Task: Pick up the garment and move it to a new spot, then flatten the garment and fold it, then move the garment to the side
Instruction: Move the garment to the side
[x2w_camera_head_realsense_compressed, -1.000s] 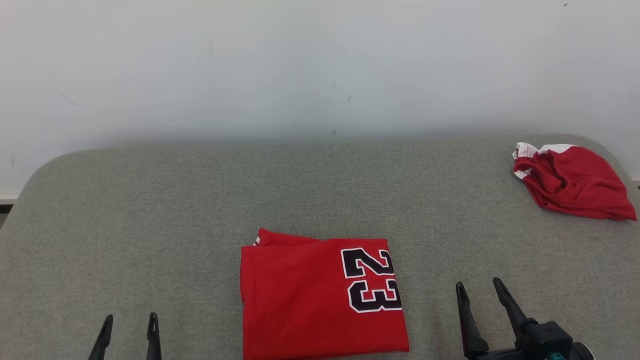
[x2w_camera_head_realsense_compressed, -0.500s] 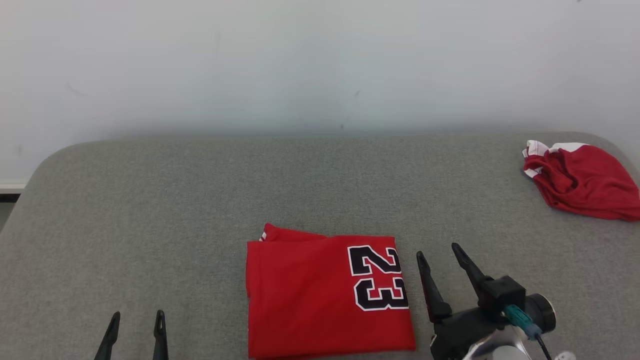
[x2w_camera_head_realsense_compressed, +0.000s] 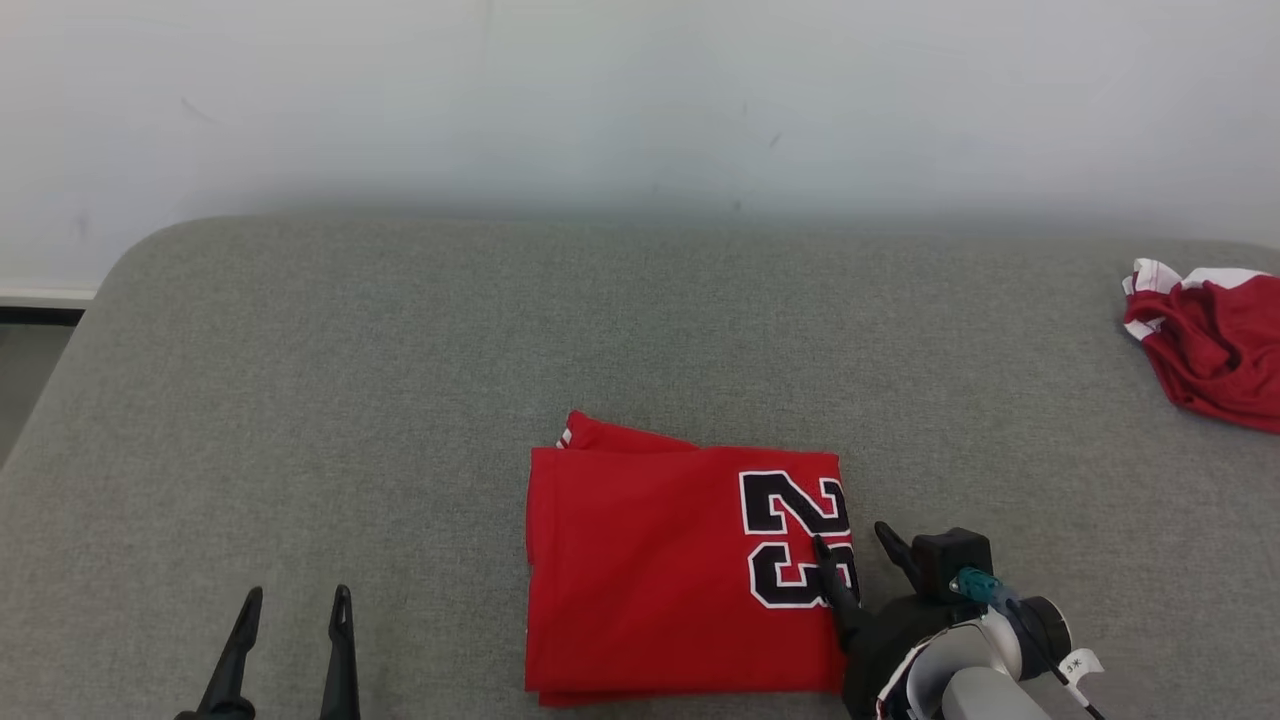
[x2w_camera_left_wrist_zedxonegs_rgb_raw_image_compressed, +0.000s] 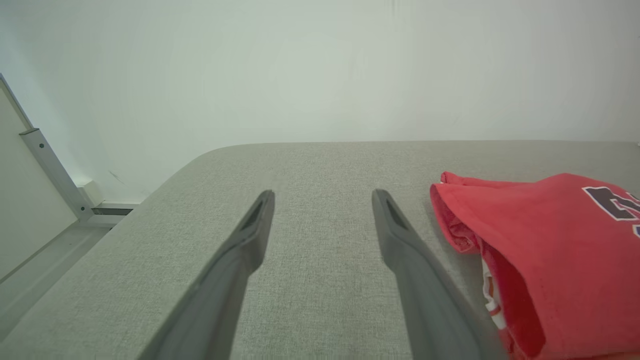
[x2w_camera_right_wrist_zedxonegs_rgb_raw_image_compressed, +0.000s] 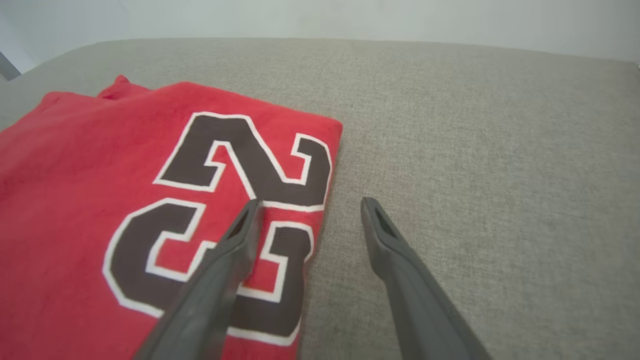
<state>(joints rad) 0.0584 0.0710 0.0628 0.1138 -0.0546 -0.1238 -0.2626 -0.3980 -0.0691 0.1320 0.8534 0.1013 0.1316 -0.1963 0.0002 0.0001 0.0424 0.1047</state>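
A folded red garment (x2w_camera_head_realsense_compressed: 660, 570) with a black "23" lies on the grey padded table near the front, also in the right wrist view (x2w_camera_right_wrist_zedxonegs_rgb_raw_image_compressed: 100, 200) and the left wrist view (x2w_camera_left_wrist_zedxonegs_rgb_raw_image_compressed: 550, 240). My right gripper (x2w_camera_head_realsense_compressed: 852, 545) is open and straddles the garment's right edge, one finger over the "23", the other over bare table; the right wrist view (x2w_camera_right_wrist_zedxonegs_rgb_raw_image_compressed: 310, 210) shows the same. My left gripper (x2w_camera_head_realsense_compressed: 295, 600) stands open and empty at the lower left, well left of the garment, and the left wrist view (x2w_camera_left_wrist_zedxonegs_rgb_raw_image_compressed: 322, 200) shows bare table between its fingers.
A second, crumpled red and white garment (x2w_camera_head_realsense_compressed: 1215, 350) lies at the table's far right edge. The grey table (x2w_camera_head_realsense_compressed: 400, 380) runs back to a white wall. Its rounded left edge (x2w_camera_head_realsense_compressed: 60, 380) drops to the floor.
The right gripper has moved left and forward, from beside the garment to over its right edge. The camera has shifted, so the whole scene sits further right. The left gripper holds still.
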